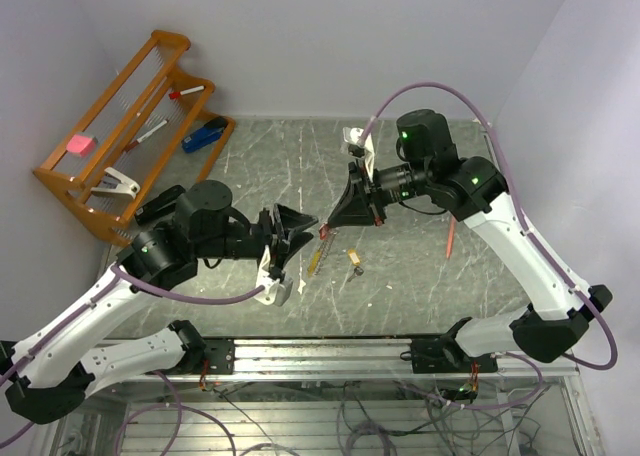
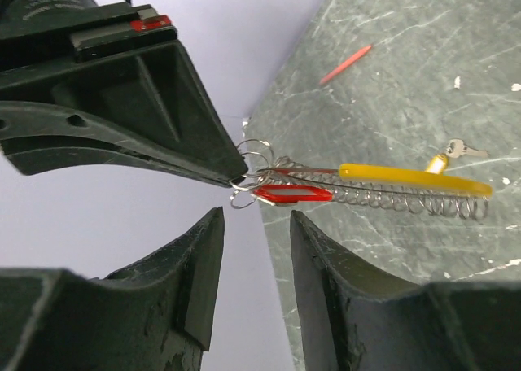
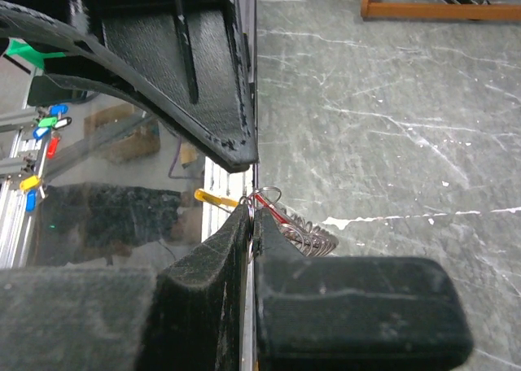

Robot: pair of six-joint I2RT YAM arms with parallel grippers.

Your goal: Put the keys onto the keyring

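The keyring [image 2: 383,198] hangs in the air above the tabletop [image 1: 420,276], between my two arms. My right gripper [image 1: 328,224] pinches it at one end, jaws pressed together on its small end loops. The ring is a long, loose silvery coil with a curved yellow tag [image 2: 415,180] lying along it. I judge it light but springy and floppy. The free end is likely to sag and swing, and the smooth wire may slip in a shallow pinch. The end loops or the flat tag seem firmer places to hold than the middle of the coil.

My left gripper [image 2: 256,224] hovers right beside the held end, jaws apart, holding nothing.

The red key [image 2: 293,194] lies against the coil close to my right gripper's tips; I cannot tell how it is threaded. The brass key [image 2: 444,159] lies flat on the tabletop, apart from the ring. It is tiny, thin and hard, so I expect it to skid; its head looks the best place to grip.

Pale walls [image 1: 300,36] close in on three sides. The tabletop is smooth, grey-green and marbled, with white flecks. A wooden rack [image 1: 130,126] stands at the far left corner, well apart. A thin red stick [image 1: 451,234] lies beside my right arm.
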